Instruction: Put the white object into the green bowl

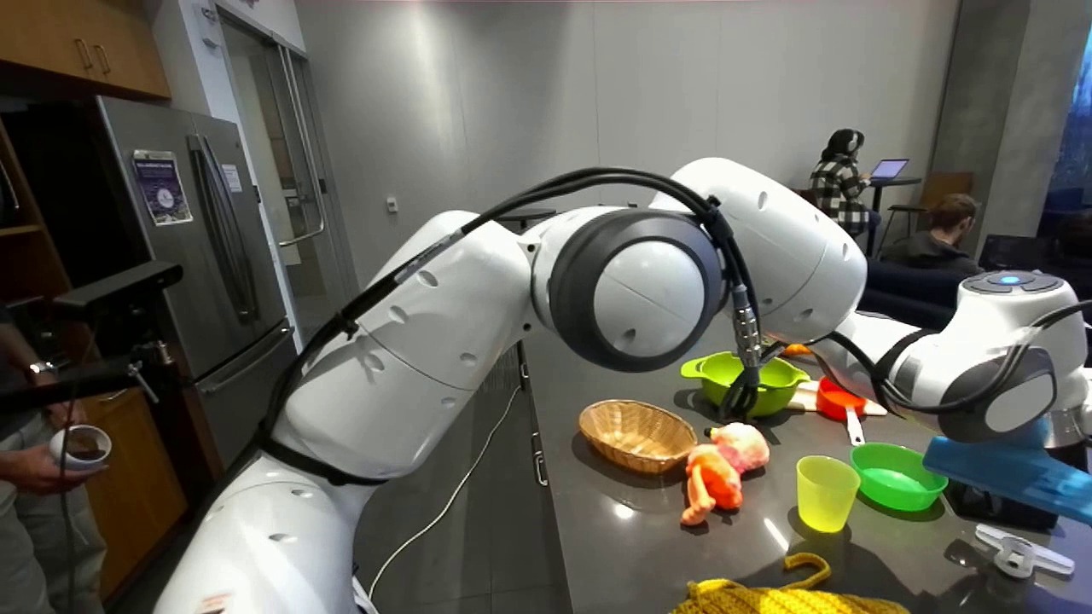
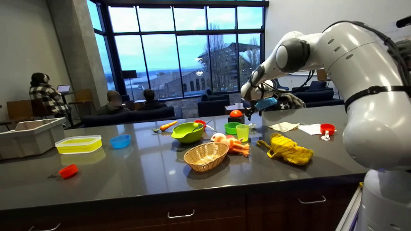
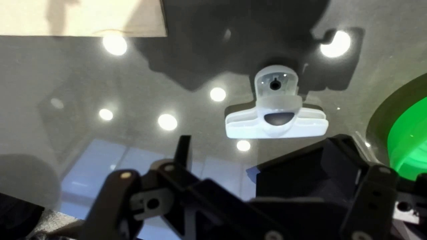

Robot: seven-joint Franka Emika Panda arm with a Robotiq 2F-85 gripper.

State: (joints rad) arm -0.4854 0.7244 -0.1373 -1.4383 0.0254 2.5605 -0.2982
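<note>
The white clip (image 3: 277, 105) lies on the bench (image 3: 200, 126) near the green bowl (image 3: 400, 140) but apart from it. In the wrist view its long axis runs almost level from side to side, in line with the spread of the fingers (image 3: 183, 151), and its rounded end points to the top, away from the tool (image 3: 263, 146). In an exterior view the clip (image 1: 1042, 554) slants from upper left to lower right, the rounded end turned toward the lower edge.

The tool's fingers stand wide apart; in the wrist view the clip shows just past their tips, within the width of the gap. In an exterior view the arm (image 2: 362, 54) climbs at the right, bends and slopes down to the left, so that the tool hangs low over the bench by the black box (image 2: 240, 119). In an exterior view the arm (image 1: 444, 324) arches across, its wrist (image 1: 1011, 320) near the right edge, with a blue panel (image 1: 1015, 473) just below.
</note>
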